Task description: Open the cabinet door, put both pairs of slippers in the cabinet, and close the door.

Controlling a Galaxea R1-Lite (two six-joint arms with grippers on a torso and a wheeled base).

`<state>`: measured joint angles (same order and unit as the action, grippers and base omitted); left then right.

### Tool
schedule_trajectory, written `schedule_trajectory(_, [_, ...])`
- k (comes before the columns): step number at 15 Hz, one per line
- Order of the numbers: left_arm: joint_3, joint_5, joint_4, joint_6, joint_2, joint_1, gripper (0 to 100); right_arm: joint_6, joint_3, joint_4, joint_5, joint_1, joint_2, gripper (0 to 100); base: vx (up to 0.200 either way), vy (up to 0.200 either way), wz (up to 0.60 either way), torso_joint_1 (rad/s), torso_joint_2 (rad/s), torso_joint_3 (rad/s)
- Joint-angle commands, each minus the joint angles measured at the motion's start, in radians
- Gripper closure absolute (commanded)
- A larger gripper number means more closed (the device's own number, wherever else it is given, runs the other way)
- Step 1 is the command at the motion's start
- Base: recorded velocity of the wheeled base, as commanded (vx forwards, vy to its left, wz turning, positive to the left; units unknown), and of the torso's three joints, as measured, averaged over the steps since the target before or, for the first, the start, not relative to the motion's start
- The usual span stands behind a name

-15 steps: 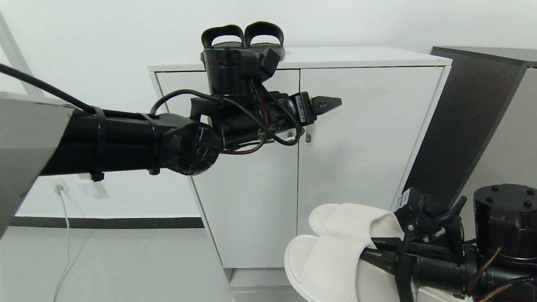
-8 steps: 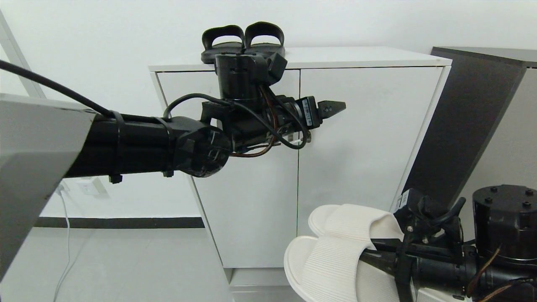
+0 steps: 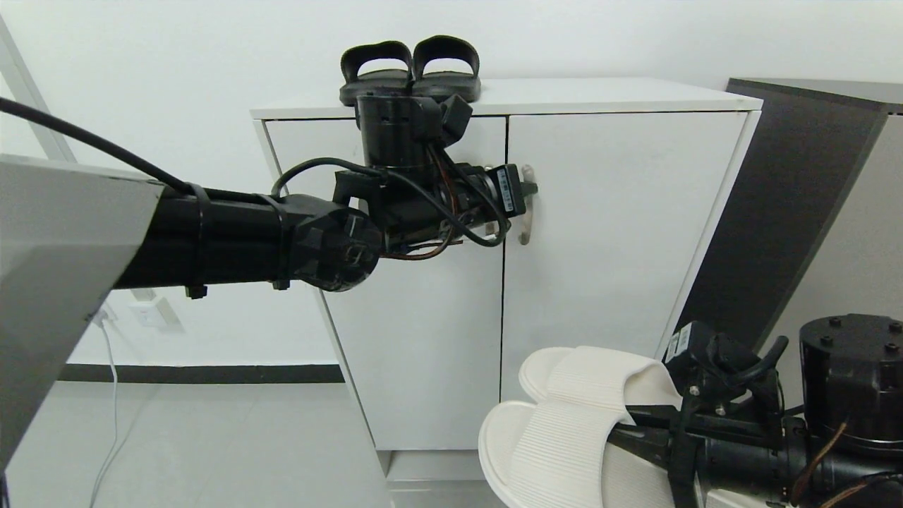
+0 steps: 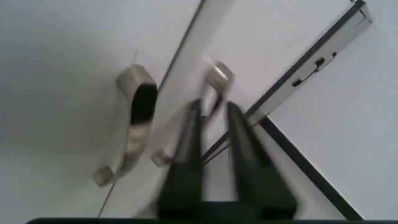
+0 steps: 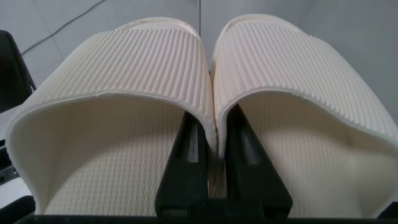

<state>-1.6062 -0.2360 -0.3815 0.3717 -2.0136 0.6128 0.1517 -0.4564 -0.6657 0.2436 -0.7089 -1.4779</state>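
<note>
The left arm is held level across the scene from the left, its wrist bent toward the white cabinet (image 3: 600,247), and the left gripper (image 3: 530,189) is set against the upper part of the right door's handle (image 3: 525,220). In the left wrist view its fingers (image 4: 242,143) are seen slightly parted with one handle between their tips; that view is blurred, so it cannot be told whether the handle is touched. The second handle (image 4: 134,124) is seen just beside it, across the seam between the doors, and in the head view it is largely hidden behind the wrist. Both doors are seen shut. The right arm is held low at the near right, partly cut off by the frame edge, and the right gripper (image 3: 624,427) is clamped on the inner edges of the white slippers (image 3: 564,416), which are carried side by side with toes toward the cabinet. The fingertips are covered by the straps. The black slippers (image 3: 410,67) are set on the cabinet top at its left, their front edges partly hidden by the left wrist.
</note>
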Motion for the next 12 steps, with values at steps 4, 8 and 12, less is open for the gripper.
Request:
schedule_trajectory(4, [0.072,-0.008,-0.008,0.007,0.07,0.015,100,0.0,0.008,-0.002,0.003,-0.003,0.014,100,0.0,0.0,0.0,0.0,0.0,0.0])
schedule_trajectory(8, [0.16,-0.009,-0.011,0.007,0.145,0.039,100,0.002,0.015,0.0,0.005,-0.011,0.025,100,0.0,0.0,0.0,0.0,0.0,0.0])
schedule_trajectory(12, [0.298,-0.002,-0.019,0.006,0.246,0.042,100,0.002,0.024,0.0,0.005,-0.014,0.027,100,0.0,0.0,0.0,0.0,0.0,0.0])
